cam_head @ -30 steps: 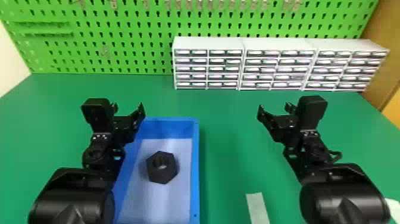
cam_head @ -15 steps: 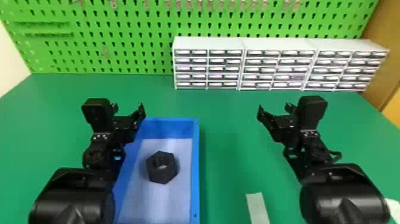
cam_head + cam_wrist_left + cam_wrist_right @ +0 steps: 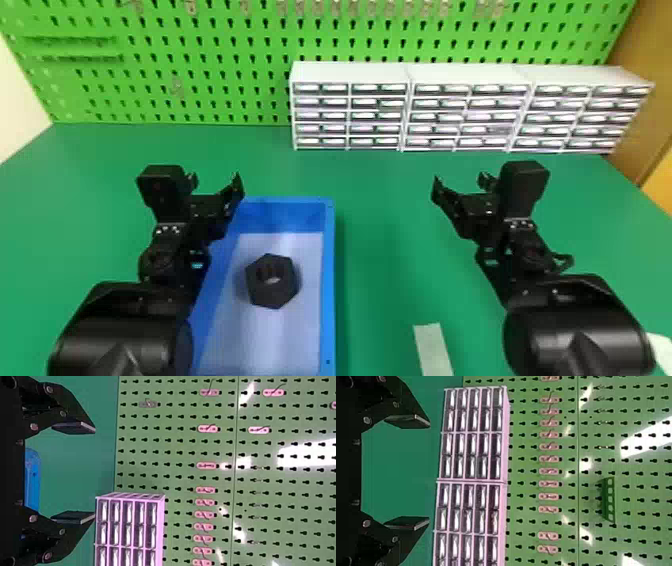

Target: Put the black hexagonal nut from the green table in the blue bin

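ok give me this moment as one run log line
black hexagonal nut: inside blue bin | left gripper: open, empty | right gripper: open, empty | task: looks done

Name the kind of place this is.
Probably a workshop or lab parts bench: green pegboard with hooks, white small-drawer cabinets at the back of a green table.
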Robot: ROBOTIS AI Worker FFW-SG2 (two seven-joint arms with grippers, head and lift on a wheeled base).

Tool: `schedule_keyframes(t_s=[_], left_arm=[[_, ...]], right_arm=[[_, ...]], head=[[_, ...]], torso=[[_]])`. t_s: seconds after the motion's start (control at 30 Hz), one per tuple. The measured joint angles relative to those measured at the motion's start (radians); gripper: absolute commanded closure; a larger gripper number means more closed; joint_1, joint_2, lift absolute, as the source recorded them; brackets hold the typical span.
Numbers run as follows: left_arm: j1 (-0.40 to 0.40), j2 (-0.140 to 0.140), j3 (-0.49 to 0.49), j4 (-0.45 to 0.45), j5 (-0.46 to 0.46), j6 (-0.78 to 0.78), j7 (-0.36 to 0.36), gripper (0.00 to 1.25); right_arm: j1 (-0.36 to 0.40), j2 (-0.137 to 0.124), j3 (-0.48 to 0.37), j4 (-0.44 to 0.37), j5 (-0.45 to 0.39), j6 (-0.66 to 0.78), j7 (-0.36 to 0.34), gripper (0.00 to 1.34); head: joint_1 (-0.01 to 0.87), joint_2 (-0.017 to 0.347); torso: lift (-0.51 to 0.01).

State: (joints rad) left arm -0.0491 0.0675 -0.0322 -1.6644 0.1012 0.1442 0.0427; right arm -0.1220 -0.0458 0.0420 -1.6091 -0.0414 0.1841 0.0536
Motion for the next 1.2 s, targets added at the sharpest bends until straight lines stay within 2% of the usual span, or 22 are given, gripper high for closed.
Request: schedule_keyframes(t_s=[1.2], left_arm=[[0.000,0.000,0.000,0.000,0.000,0.000,0.000,0.49]], right_arm=[[0.000,0.000,-0.002,0.003,-0.003,0.004,0.000,0.41]], head=[[0.686,0.051]], torso=[[-0.096]])
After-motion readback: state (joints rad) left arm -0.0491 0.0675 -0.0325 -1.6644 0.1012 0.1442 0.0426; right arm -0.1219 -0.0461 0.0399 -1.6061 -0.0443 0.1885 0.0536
